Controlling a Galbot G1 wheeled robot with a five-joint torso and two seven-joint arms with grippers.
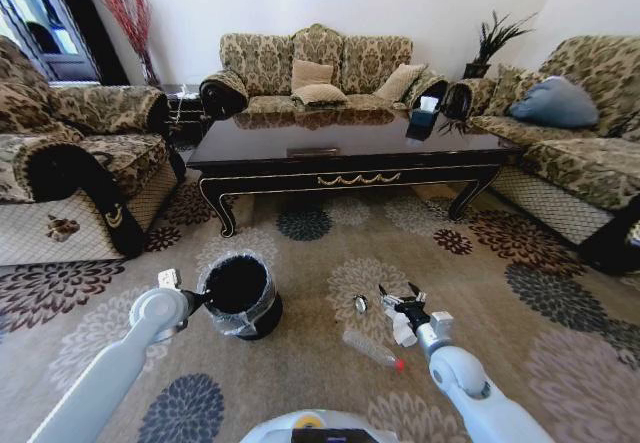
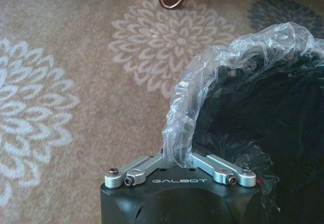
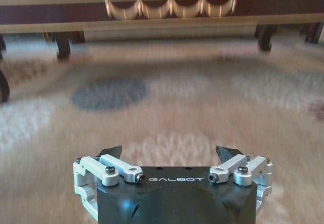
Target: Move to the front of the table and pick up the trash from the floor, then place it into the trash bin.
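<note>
- Trash: a clear plastic bottle with a red cap [image 1: 371, 348], a small white cup-like piece [image 1: 403, 332] and a tiny silvery piece [image 1: 361, 304] lie unpicked on the beige flower-patterned carpet floor [image 1: 330, 233].
- Left gripper [image 2: 178, 159]: fingers clenched on the clear liner rim of the round black trash bin [image 1: 240, 295].
- Right gripper [image 1: 398, 301]: fingers spread, empty, just above the litter; every pickup remains.

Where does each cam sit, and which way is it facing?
Head view: up on the head, looking forward and down at carpet, table, trash bin; both arms show.
Left wrist view: behind the left gripper, shut on the bin's plastic liner.
Right wrist view: behind the open right gripper, low over carpet, facing the table's gold-trimmed front.
Shared: head and left wrist both show the bin; head and right wrist, the table.
</note>
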